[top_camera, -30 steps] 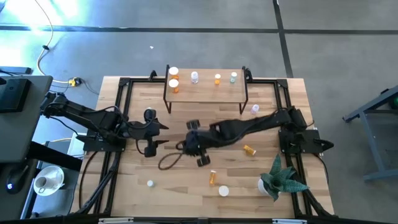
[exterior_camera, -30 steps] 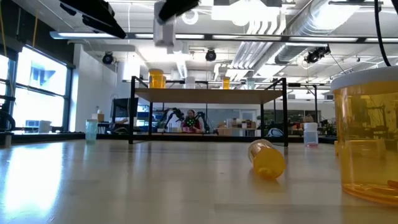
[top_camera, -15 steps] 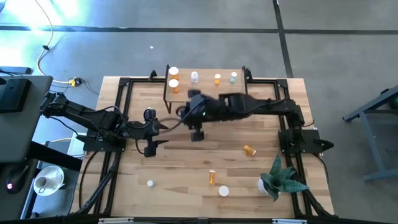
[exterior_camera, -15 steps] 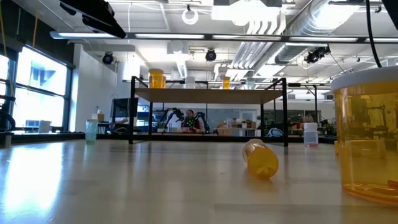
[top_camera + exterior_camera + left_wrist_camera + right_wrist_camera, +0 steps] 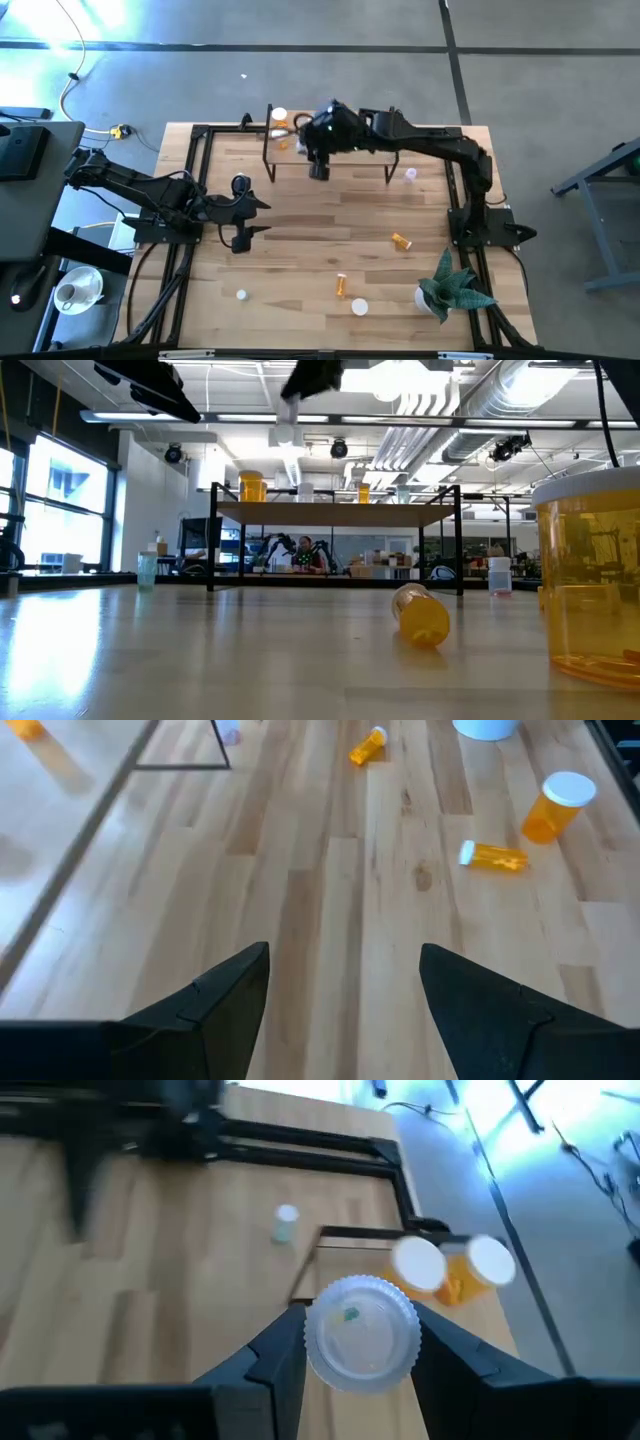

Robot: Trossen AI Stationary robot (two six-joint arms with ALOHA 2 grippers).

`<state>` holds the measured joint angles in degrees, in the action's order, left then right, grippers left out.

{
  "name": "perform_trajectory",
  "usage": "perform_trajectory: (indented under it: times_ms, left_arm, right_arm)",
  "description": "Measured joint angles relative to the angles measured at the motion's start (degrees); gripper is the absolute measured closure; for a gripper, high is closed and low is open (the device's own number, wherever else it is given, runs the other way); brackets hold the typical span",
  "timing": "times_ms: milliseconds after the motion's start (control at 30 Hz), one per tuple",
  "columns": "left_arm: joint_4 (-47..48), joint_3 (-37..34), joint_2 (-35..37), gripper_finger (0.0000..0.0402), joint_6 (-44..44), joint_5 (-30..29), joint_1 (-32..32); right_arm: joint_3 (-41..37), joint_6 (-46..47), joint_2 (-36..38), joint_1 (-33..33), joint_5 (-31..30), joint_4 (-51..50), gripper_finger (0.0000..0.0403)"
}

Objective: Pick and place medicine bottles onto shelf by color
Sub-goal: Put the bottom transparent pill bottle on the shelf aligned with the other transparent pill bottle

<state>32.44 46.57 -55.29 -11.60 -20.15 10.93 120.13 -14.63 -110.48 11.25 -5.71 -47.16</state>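
A clear vial with a white ribbed cap (image 5: 362, 1330) sits clamped between the two dark fingers (image 5: 272, 1360) of the right gripper (image 5: 318, 160), cap toward the wrist camera, one finger pressed against each side. The gripper hangs above the left part of the shelf (image 5: 340, 143), the arm reaching across from the table's right side. Just beyond the fingers, two orange vials (image 5: 455, 1270) stand side by side near the shelf's left end; farther along the board a small orange vial (image 5: 363, 492) is visible in the low view. Well past the fingertips, a pale green vial (image 5: 285, 1223) stands on the tabletop. A lilac vial (image 5: 410, 176) stands on the table just off the shelf's right leg. Three orange vials remain on the table nearer the front: one lying (image 5: 401, 241), one lying (image 5: 342, 286), one upright (image 5: 359, 307). The left gripper (image 5: 243, 220) rests at the table's left side, fingers (image 5: 215, 1005) spread apart with nothing between them, bare wood ahead.
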Motion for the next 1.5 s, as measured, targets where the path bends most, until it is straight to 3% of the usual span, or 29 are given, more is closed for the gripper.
perform_trajectory:
  times_ms: [200, 733, 1500]
  left_arm:
    - [0.5, 0.0, 0.0, 0.0151, -0.2, 0.0, 0.0]
    - [0.6, 0.0, 0.0, 0.0151, -0.4, 0.0, 0.0]
    - [0.8, 0.0, 0.0, 0.0151, -1.8, 0.0, 0.0]
  right_arm:
    - [-8.4, 4.0, 0.0, 7.0, 6.4, 5.1, 0.0270]
    - [-17.9, 6.8, -0.4, 12.9, 8.5, 14.7, 0.0270]
    - [-18.0, 8.4, -3.0, 13.1, 9.7, 15.0, 0.0264]
